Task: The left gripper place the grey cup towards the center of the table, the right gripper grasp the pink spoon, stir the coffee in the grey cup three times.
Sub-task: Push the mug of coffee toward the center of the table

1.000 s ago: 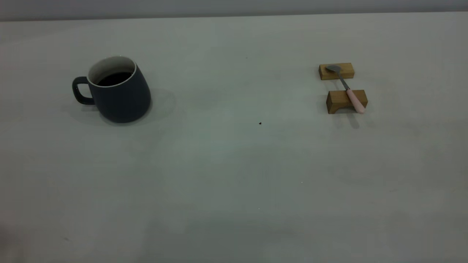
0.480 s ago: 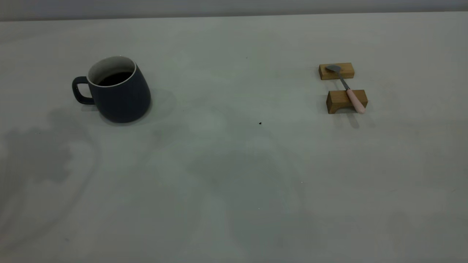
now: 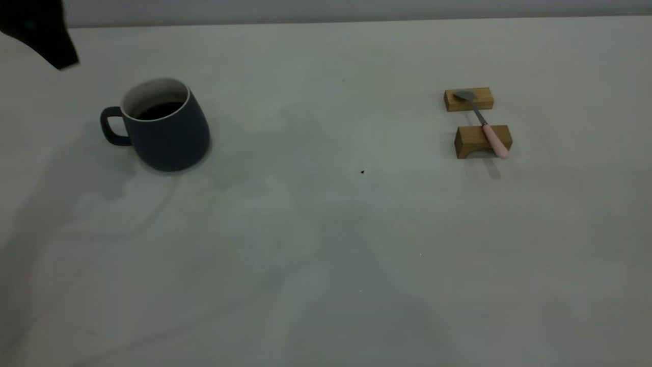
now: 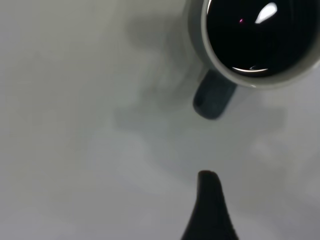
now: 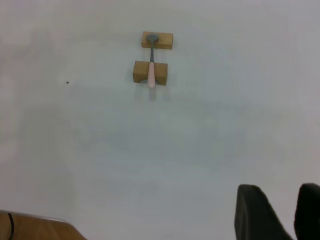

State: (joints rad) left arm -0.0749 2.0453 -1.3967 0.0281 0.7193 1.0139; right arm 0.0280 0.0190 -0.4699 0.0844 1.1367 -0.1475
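Note:
The grey cup point(image 3: 170, 137) stands at the left of the table point(image 3: 326, 229), handle pointing left, with dark coffee point(image 3: 159, 109) inside. In the left wrist view my left gripper point(image 4: 265, 182) hovers above the table beside the cup point(image 4: 196, 35), off its handle point(image 4: 214, 100). Only one black finger point(image 4: 209, 205) shows, with bare table next to it. Part of the left arm point(image 3: 38, 30) enters the exterior view above and left of the cup. The pink spoon point(image 3: 484, 125) lies across two wooden blocks at the right. My right gripper point(image 5: 280, 189) is far from the spoon point(image 5: 151, 67), fingers slightly apart, holding nothing.
The far wooden block point(image 3: 468, 99) carries the spoon's bowl and the near block point(image 3: 481, 141) its handle. A tiny dark speck point(image 3: 362, 172) marks the middle of the table. A brown wooden edge point(image 5: 35, 227) shows near the right arm.
A black part of the left arm has come into the exterior view at the upper left, and the shadows on the table have shifted. Cup and spoon have not moved.

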